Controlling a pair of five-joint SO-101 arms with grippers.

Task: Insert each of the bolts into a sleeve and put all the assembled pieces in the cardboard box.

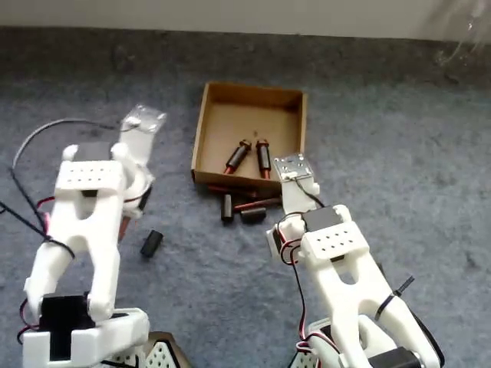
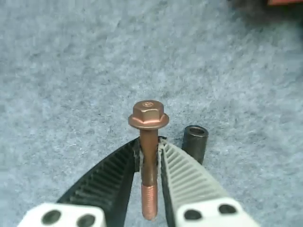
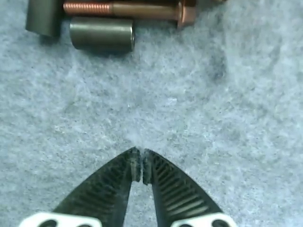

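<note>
My left gripper [image 2: 149, 146] is shut on a copper bolt [image 2: 148, 137], gripping its shank with the hex head out past the tips. A black sleeve [image 2: 195, 142] lies on the carpet just beside the bolt; it shows in the high view as the lone sleeve [image 1: 152, 243] near the left arm. My right gripper [image 3: 140, 166] is shut on nothing, low over the carpet. Ahead of it lie a sleeve [image 3: 101, 33], a second sleeve [image 3: 42, 16] and a loose bolt [image 3: 128, 8]. The cardboard box [image 1: 201, 130] holds two assembled pieces [image 1: 238, 157] [image 1: 263, 157].
Grey carpet covers the whole table. The loose sleeves [image 1: 227, 207] and a bolt [image 1: 257, 204] lie close against the box's front wall, with another bolt [image 1: 217, 188] right along it. Cables trail from the left arm [image 1: 84, 230].
</note>
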